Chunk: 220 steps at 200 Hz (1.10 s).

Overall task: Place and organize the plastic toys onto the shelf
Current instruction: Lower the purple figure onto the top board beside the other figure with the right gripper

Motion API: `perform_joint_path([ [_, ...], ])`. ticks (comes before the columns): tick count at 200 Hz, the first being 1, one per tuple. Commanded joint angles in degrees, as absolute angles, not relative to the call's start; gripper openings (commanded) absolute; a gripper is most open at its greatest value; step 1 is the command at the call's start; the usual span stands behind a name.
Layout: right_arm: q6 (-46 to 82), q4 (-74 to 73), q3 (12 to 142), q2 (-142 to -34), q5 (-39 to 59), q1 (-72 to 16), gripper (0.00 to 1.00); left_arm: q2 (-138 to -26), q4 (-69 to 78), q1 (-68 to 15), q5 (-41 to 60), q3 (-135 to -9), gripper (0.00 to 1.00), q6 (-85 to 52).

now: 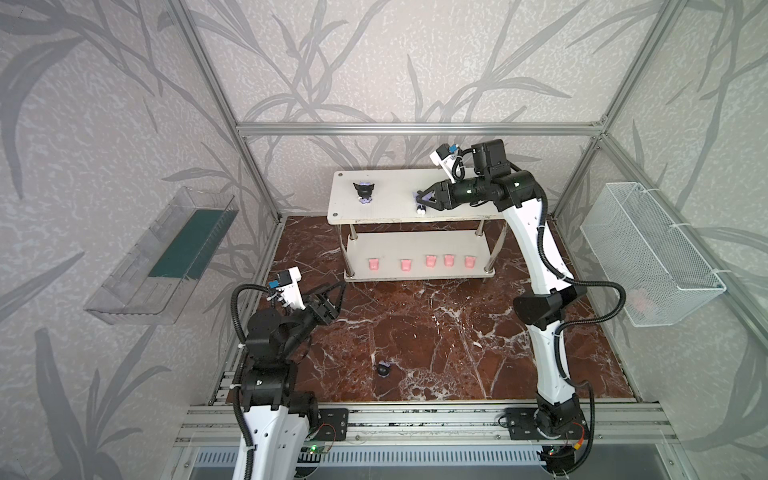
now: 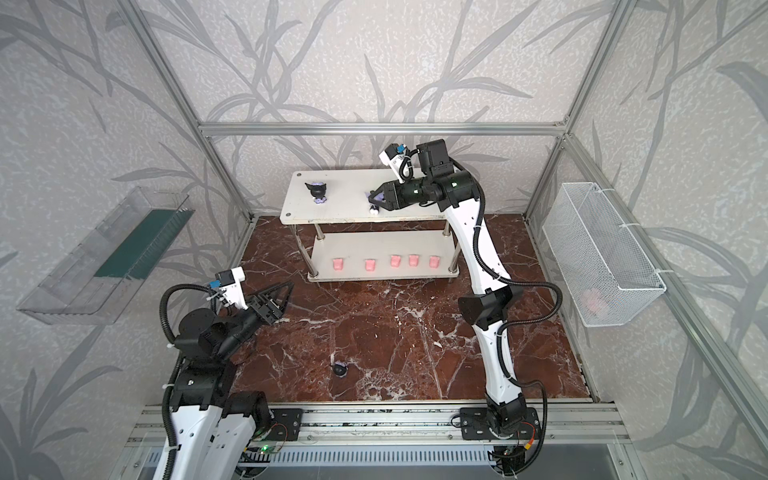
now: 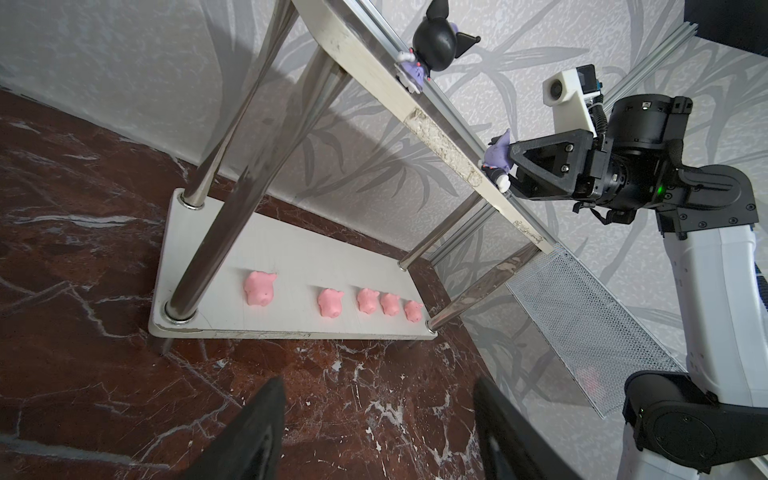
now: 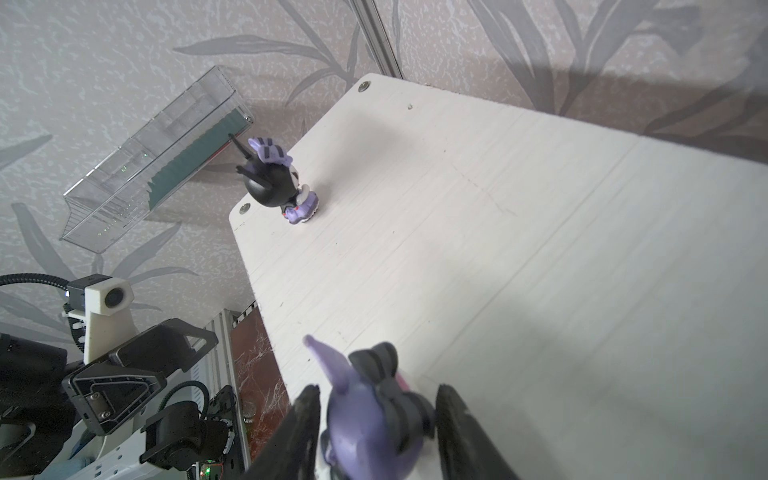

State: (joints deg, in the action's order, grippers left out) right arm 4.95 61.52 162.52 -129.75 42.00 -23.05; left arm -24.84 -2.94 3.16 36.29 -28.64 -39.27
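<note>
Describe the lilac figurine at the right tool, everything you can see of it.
The lilac figurine is a tiny big-headed toy, glossy like moulded plastic: lilac-purple head with a pointed ear, dark grey bow-like piece on top, white feet. It appears to stand on the shelf's top tier near the front edge, apart from the black figurine further left in both top views. The right tool brackets it, fingers close on both sides; whether they touch it is unclear.

Lab robot cell: aluminium frame [image 1: 415,128], wallpaper panels [image 1: 374,62], marble-print floor [image 1: 436,332]; left arm [image 1: 266,428], right arm [image 1: 542,262] bolted to front rail [image 1: 415,415].
</note>
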Motion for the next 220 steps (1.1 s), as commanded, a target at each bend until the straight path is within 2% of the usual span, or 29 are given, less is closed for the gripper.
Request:
perform_joint_path([
  [1,5.6,60.2,164.1,-130.2,41.9,-23.2,0.46,-24.7,-1.5,3.2,37.2,-27.8,0.69,-39.9],
  [107,2.6,60.7,163.7,-130.7,38.9,-23.1,0.45,-24.7,-1.4,3.2,37.3,-27.7,0.69,-40.0],
  [182,3.1,56.6,163.7,-132.0,40.0,-22.5,0.45,-24.7,-1.3,3.2,37.3,-27.6,0.69,-40.1],
  [220,4.6,54.3,163.7,-132.6,42.6,-21.6,0.41,-24.7,-1.2,3.1,37.3,-27.6,0.69,-40.1],
])
